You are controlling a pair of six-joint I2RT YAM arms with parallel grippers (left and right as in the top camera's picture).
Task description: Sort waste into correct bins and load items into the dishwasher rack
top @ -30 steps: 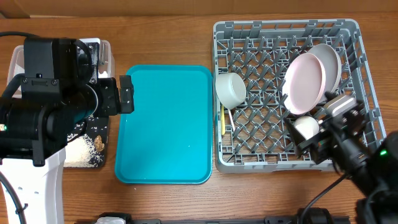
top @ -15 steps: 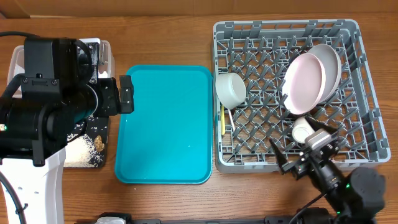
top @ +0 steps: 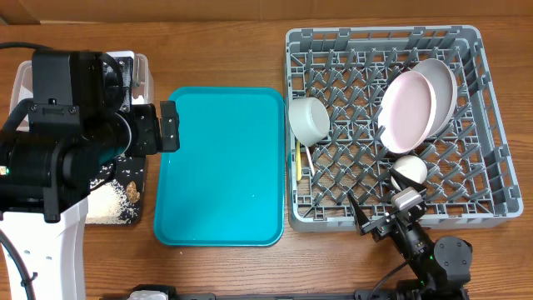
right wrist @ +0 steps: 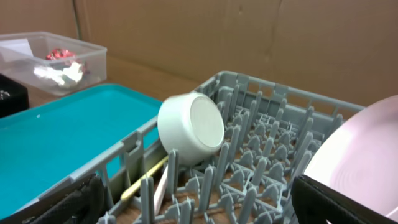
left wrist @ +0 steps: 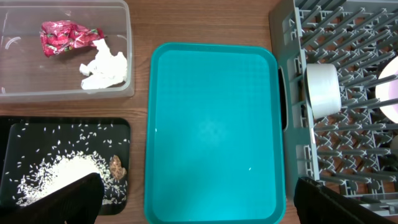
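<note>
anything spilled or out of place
Nothing spilled: rice and brown scrap lie inside the black tray, wrapper and napkin inside the clear tub. Only the bowl lies on its side at the left edge of the rack.

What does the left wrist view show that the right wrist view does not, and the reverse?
Only left wrist: the rice heap and brown scrap, seen from above. Only right wrist: the yellow spoon by the bowl, and cardboard behind. Both: teal tray, bowl, clear tub, grey rack.
</note>
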